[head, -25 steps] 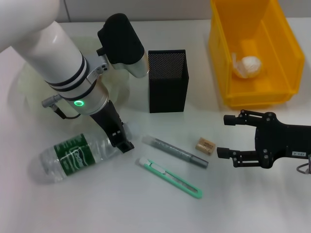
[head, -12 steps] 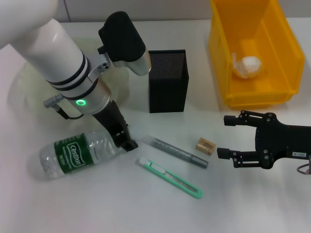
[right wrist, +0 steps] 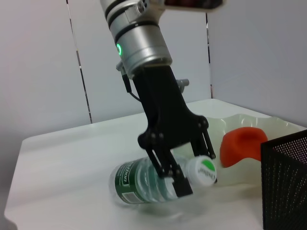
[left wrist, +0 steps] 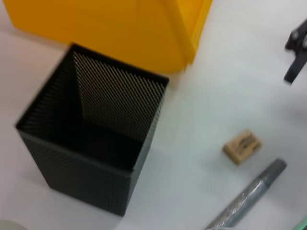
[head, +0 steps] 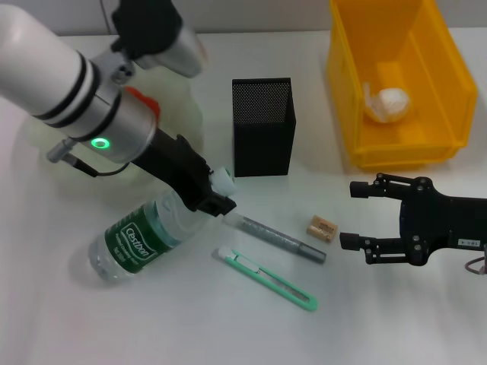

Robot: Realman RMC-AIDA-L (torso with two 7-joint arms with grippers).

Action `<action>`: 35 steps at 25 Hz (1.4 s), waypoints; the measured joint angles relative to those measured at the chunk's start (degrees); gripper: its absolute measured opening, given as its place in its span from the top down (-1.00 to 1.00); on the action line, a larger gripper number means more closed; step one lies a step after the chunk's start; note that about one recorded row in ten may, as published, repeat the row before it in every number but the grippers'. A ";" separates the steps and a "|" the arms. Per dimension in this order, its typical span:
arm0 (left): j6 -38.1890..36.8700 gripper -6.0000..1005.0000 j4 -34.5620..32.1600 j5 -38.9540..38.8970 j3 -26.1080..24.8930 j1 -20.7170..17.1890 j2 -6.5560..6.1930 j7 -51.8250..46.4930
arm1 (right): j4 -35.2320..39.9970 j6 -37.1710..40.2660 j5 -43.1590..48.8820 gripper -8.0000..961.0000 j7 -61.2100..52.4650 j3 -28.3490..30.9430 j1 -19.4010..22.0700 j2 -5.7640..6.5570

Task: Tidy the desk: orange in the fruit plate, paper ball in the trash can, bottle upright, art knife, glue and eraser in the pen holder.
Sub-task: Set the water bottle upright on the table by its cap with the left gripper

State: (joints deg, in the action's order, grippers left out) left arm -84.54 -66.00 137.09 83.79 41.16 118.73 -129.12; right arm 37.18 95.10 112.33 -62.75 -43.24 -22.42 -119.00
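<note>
Green plastic marks the art knife [head: 266,278], which is seen lying nearest on the white counter [head: 152,319]. Just behind it the grey glue stick [head: 275,237] is laid, with the small eraser [head: 321,228] to its right. The right gripper [head: 351,215] is held low beside the eraser, its fingers spread wide around nothing. On the left, the bottle [head: 144,236] is gripped near its cap by the left gripper [head: 211,196] and tilted, cap end raised. Farther back the black pen holder [head: 262,125] is stood. The orange [right wrist: 242,143] is seen in the fruit plate [right wrist: 268,125], and the paper ball [head: 388,103] in the yellow trash can [head: 342,76].
</note>
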 joint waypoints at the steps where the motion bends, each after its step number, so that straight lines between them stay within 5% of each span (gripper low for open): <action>1: 0.00 0.10 0.00 0.00 0.00 0.00 0.00 0.00 | 0.00 0.00 0.00 -0.72 0.00 0.00 0.00 0.00; 2: 0.00 0.10 0.00 0.00 0.00 0.00 0.00 0.00 | 0.00 0.00 -0.01 -0.72 0.00 0.00 -0.03 0.00; 3: -1.63 0.10 -4.08 -3.73 -5.27 -3.96 -0.09 2.60 | 0.00 0.01 -0.01 -0.72 0.00 0.00 -0.05 0.00; 13: -3.57 0.10 -8.76 -9.61 -10.75 -9.07 -0.26 7.12 | 0.00 0.12 -0.01 -0.72 0.00 0.00 -0.17 0.00; 35: -11.53 0.10 -9.74 -15.90 -24.06 -12.57 -0.36 17.52 | 0.00 0.92 0.09 -0.72 -0.03 0.00 -0.26 0.00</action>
State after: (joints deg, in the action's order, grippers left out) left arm -96.07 -75.74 121.18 59.74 28.59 118.37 -111.60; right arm 37.17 96.02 112.42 -62.78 -43.24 -22.68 -119.00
